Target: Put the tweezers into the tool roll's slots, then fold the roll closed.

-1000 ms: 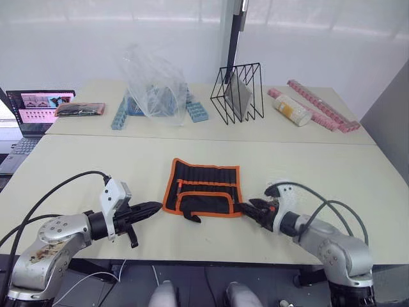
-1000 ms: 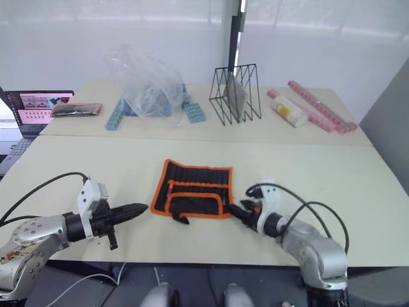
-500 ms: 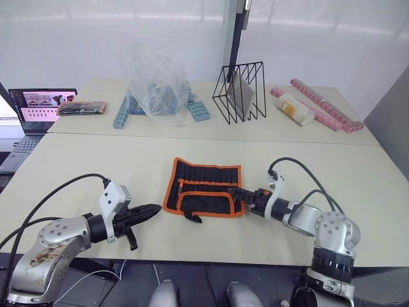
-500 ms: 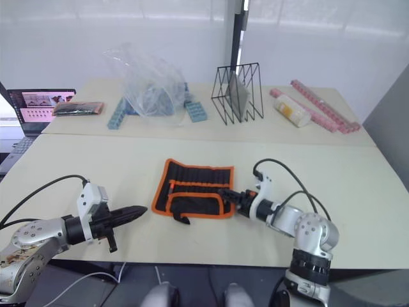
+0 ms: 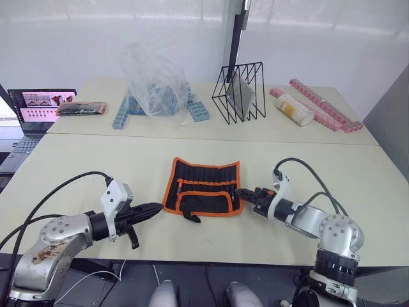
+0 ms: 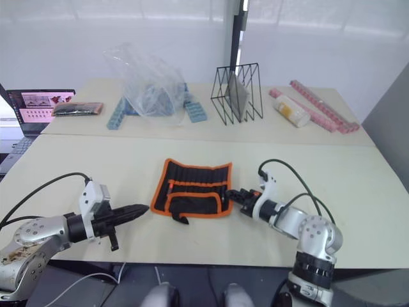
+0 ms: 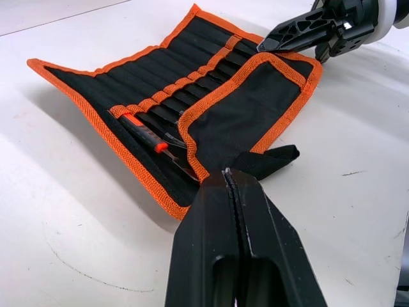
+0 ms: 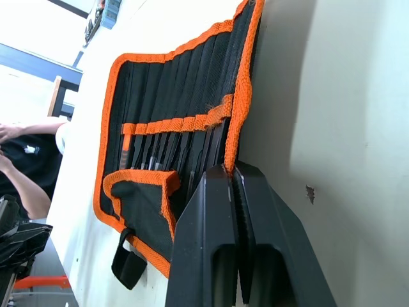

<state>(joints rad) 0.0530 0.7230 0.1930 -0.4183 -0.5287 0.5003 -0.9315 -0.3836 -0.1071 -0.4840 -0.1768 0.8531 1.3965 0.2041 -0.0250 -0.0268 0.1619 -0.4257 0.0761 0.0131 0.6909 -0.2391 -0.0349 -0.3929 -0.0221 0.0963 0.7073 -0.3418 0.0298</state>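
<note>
The tool roll (image 5: 203,185) lies open in the middle of the near table, black with orange edging, its lower flap folded up over the slots (image 7: 160,96). Black tweezers (image 7: 174,138) sit in the slots beside an orange-handled tool (image 7: 144,128). The tie strap (image 5: 192,217) sticks out at the front edge. My right gripper (image 5: 238,190) is shut, its tips pinched on the orange edging at the roll's right side (image 8: 241,96). My left gripper (image 5: 158,207) is shut and empty, just left of the roll, pointing at its front left corner.
On the far table stand a clear plastic bag (image 5: 153,83) over blue bricks (image 5: 198,112), a black wire rack (image 5: 239,93), a bottle (image 5: 293,109), pink strips (image 5: 323,105), a dark packet with pink ends (image 5: 80,109) and a laptop (image 5: 38,105). A person (image 8: 19,153) sits to the left of the table.
My right gripper has closed from open onto the roll's right edge, its arm swinging round to lie low along the table. The left arm has stayed put.
</note>
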